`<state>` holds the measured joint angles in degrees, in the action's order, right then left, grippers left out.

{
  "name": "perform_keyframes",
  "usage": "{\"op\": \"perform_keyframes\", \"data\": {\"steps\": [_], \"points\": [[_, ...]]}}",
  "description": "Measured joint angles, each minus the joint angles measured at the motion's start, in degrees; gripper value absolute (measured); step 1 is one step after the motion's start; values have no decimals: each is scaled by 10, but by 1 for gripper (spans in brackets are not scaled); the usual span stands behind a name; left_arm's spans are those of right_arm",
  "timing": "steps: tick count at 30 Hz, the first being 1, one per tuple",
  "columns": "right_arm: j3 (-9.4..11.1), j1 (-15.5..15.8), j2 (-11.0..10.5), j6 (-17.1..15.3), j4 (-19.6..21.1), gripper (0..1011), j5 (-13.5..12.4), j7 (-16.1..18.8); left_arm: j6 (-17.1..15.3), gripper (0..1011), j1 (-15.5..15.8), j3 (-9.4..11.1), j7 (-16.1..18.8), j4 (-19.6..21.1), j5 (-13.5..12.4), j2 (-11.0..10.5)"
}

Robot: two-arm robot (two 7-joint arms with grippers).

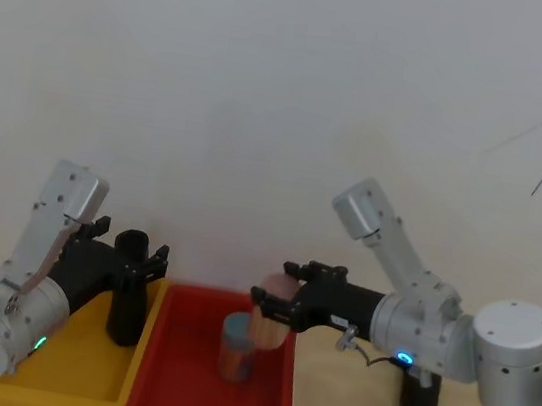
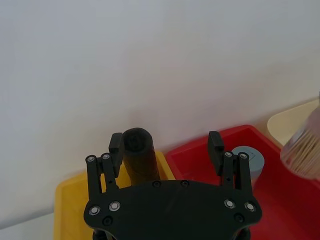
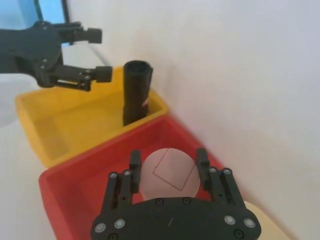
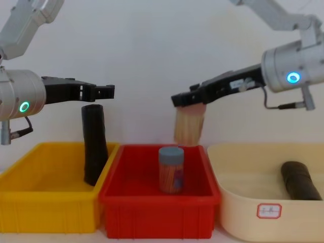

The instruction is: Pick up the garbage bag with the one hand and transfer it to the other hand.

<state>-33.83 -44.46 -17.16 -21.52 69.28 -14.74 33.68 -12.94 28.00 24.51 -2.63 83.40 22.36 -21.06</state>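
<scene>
The bag [image 4: 94, 144] stands upright at the right end of the yellow bin [image 4: 48, 202], left of centre in the chest view, leaning on the wall it shares with the red bin [image 4: 157, 202]. The left gripper [image 4: 104, 92] hovers just above its top, fingers spread and empty. To grasp well, it should sink until both fingers straddle the roll's upper part, then close squarely. At centre, the right gripper [image 4: 181, 99] grips a tan cylinder [image 4: 189, 124] above the red bin, so it cannot receive yet.
</scene>
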Motion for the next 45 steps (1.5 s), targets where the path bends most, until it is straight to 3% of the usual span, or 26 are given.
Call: {"op": "perform_keyframes", "data": {"steps": [13, 19, 29, 40, 45], "points": [[43, 28, -49, -21, 66, 644, -17, -36, 0, 1002, 0, 0, 0, 0, 0, 0], [64, 47, -71, -26, 77, 644, -21, -53, 0, 1001, 0, 0, 0, 0, 0, 0], [85, 71, -90, -27, 76, 643, -25, -65, 0, 1001, 0, 0, 0, 0, 0, 0], [88, 82, -96, -17, 72, 647, -32, -57, 0, 1002, 0, 0, 0, 0, 0, 0], [88, 85, -97, -14, 71, 814, -34, -53, 0, 1002, 0, 0, 0, 0, 0, 0]]}}
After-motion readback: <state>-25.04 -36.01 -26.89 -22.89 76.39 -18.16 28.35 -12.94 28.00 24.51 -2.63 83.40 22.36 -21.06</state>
